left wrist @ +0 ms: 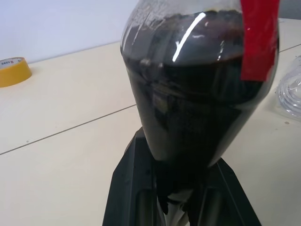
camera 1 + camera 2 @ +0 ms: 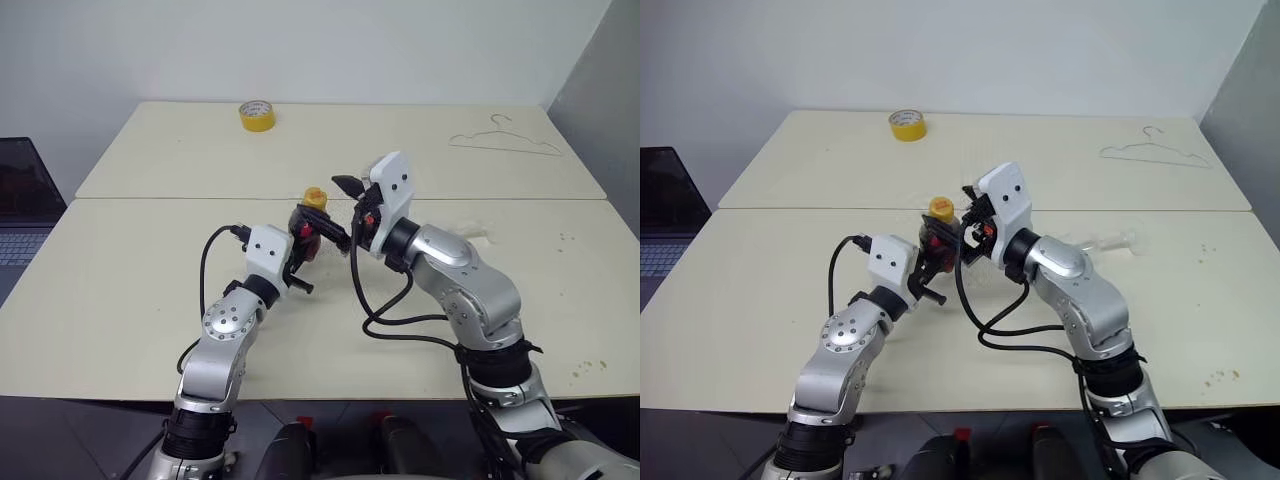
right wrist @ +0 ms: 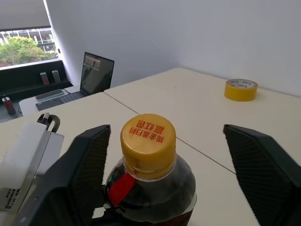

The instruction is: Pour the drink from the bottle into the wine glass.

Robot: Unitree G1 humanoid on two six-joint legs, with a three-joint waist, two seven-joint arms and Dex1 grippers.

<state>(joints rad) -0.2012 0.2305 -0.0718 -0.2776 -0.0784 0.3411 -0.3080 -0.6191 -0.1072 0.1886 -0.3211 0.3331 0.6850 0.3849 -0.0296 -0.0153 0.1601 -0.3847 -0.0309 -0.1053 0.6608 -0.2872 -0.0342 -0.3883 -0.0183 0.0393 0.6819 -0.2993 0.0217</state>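
We hold the bottle (image 3: 149,188) mid-table in our left gripper (image 2: 300,262), clamped on its body; our right gripper (image 3: 162,155) straddles the yellow cap (image 3: 148,138), fingers wide. Next: close and unscrew.

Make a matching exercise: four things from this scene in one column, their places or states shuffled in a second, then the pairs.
1. bottle
2. tape roll
3. right gripper
4. hanger

A. on the far table, toward the robot's left
B. fingers spread either side of the yellow cap
C. gripped by the left gripper
D. flat on the far table, toward the robot's right

Pairs: 1-C, 2-A, 3-B, 4-D
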